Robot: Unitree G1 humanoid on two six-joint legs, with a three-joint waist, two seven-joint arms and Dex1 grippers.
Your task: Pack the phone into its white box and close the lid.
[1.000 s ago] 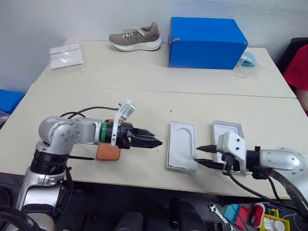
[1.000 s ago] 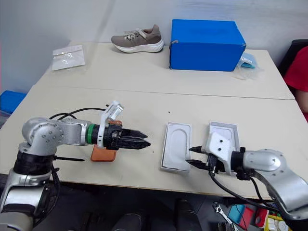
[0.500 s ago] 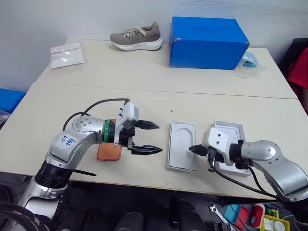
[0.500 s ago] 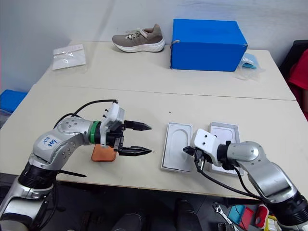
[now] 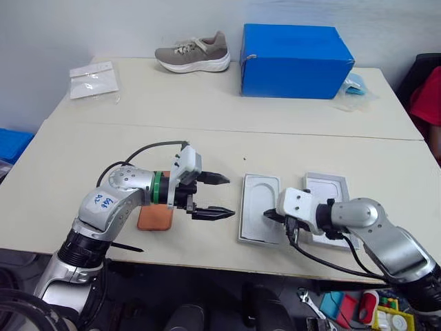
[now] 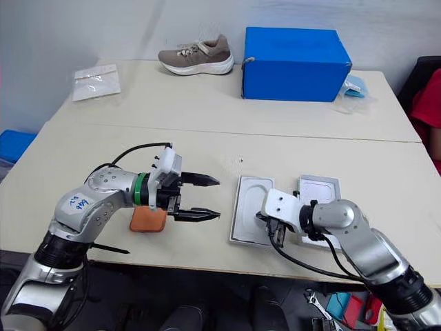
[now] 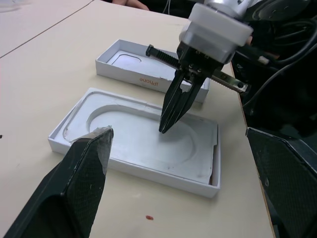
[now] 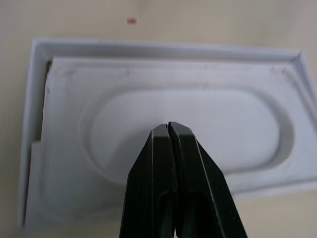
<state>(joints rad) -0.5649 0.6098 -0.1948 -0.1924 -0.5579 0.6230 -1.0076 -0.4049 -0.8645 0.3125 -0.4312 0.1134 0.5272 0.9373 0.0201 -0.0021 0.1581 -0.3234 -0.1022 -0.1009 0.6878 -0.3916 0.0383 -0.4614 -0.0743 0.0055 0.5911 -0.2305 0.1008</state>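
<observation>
The robot appears to be at the step of clearing the white box (image 5: 260, 209) so the phone (image 5: 156, 218) can go in — a white insert (image 7: 143, 136) with an oval recess sits seated inside the box's rim, and the right gripper (image 7: 165, 125) hangs with its two fingers clenched together, tips just over that recess. Whether the tips touch the insert cannot be told. The lid (image 5: 329, 200) lies open-side up on the table just beside the box, on the robot's right, partly behind the right arm. The phone rests flat near the front table edge, well apart from the box on the robot's left, partly hidden behind the left arm. The left gripper (image 5: 215, 196) hovers between phone and box, its fingers spread wide and grasping nothing. The next move likely calls for getting the insert out: the closed fingers cannot grip it, so they would need to part and catch an edge, or pry at the gap by the rim. Only then can the phone be fetched.
</observation>
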